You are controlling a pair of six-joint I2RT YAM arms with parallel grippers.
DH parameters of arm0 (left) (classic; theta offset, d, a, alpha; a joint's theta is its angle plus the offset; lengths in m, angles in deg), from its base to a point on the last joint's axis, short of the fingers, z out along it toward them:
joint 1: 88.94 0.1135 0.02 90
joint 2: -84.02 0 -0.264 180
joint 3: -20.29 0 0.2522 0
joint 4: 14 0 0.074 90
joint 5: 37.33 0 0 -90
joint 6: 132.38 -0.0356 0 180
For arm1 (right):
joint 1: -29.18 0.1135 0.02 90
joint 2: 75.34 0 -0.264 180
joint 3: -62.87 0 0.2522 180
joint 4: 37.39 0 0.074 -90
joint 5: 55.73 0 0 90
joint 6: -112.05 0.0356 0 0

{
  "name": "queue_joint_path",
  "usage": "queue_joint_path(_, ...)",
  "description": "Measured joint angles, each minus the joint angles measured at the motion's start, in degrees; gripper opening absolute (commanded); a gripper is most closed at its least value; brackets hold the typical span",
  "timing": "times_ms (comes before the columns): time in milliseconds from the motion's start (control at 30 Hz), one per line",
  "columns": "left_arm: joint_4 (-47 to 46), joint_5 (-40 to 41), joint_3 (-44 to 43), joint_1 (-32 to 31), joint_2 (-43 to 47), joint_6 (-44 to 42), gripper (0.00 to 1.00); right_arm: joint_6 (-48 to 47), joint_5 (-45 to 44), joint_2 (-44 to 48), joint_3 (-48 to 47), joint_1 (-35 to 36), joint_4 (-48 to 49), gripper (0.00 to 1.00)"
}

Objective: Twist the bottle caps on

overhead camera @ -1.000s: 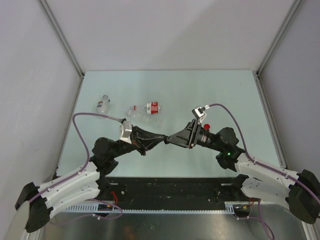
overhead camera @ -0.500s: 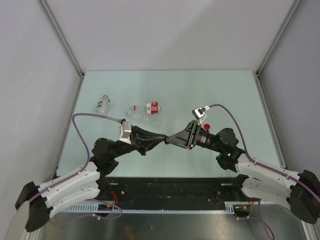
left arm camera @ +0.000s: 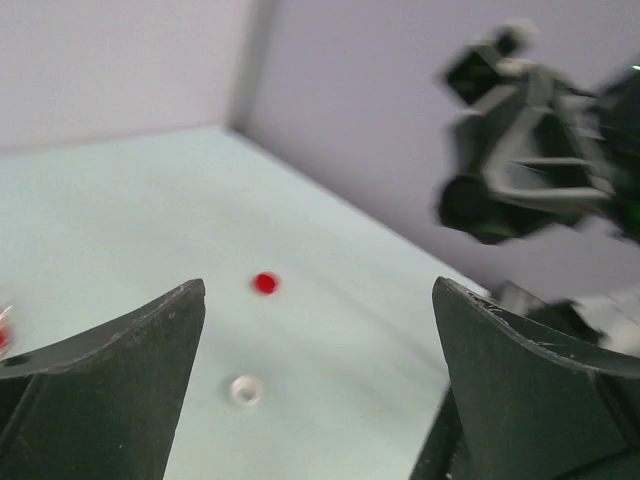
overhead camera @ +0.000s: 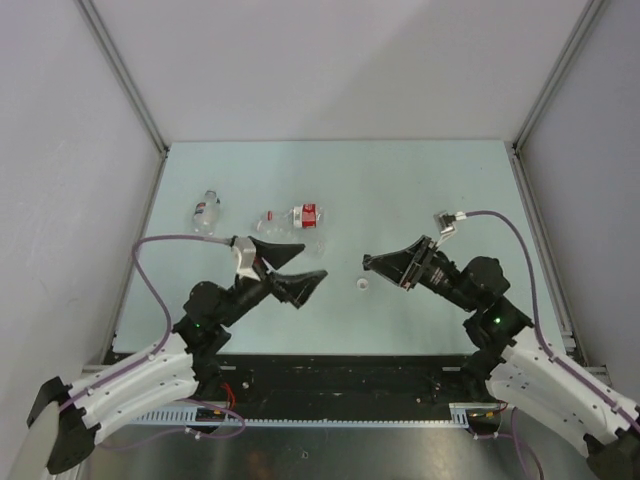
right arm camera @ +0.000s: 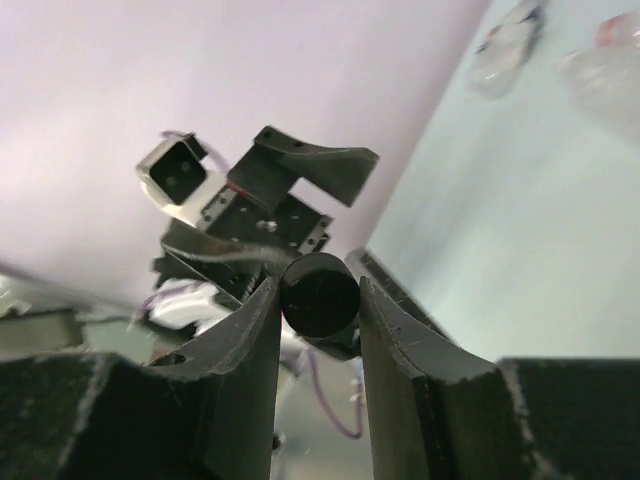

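Right wrist: right gripper point(right arm camera: 318, 287) pinches black cap point(right arm camera: 320, 295); we judge it staged for threading. Left gripper point(overhead camera: 311, 261) gapes wide, empty, left of white cap point(overhead camera: 361, 284). Bottles point(overhead camera: 295, 217) lie beyond white cap, uncapped.

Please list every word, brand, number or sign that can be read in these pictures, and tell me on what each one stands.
No text can be read in any view.
Small clear plastic bottle at the left, red-and-white label: print too small to read.
Clear plastic bottle lying near the middle, red-and-white label: print too small to read.
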Motion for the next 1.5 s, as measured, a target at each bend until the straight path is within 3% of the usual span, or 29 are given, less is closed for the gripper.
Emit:
queue_joint_path(167,24.3,24.4,-13.8,1.8,-5.8,1.4,1.00,-6.8,-5.0,5.1,-2.2,-4.2,-14.0,0.27)
queue_joint_path(233,33.1,31.0,-21.7,6.6,-11.4,1.6,0.99,-9.2,-6.0,6.1,-2.5,-5.8,-18.2,0.27)
queue_joint_path(400,45.9,34.0,-32.3,28.0,-22.9,2.0,1.00,-14.3,-6.6,5.8,-3.1,-9.1,-25.3,0.28)
queue_joint_path(500,50.1,35.0,-37.5,35.0,-31.6,0.5,1.00,-17.0,-6.3,4.9,-3.4,-11.0,-28.4,0.30)
queue_joint_path(733,56.3,33.4,-51.5,43.3,-54.2,-4.7,0.99,-22.3,-2.6,4.7,-3.5,-15.3,-31.6,0.31)
queue_joint_path(867,58.7,32.4,-55.8,46.0,-62.0,-6.8,0.99,-24.1,-0.1,5.3,-3.9,-17.2,-32.7,0.30)
queue_joint_path(1067,60.0,29.1,-59.9,48.6,-67.2,-10.7,0.96,-25.5,2.7,5.3,-4.1,-19.2,-33.7,0.31)
queue_joint_path(1500,61.0,10.7,-62.9,56.2,-73.4,-21.0,0.83,-27.1,4.6,5.0,-4.1,-20.2,-34.2,0.33)
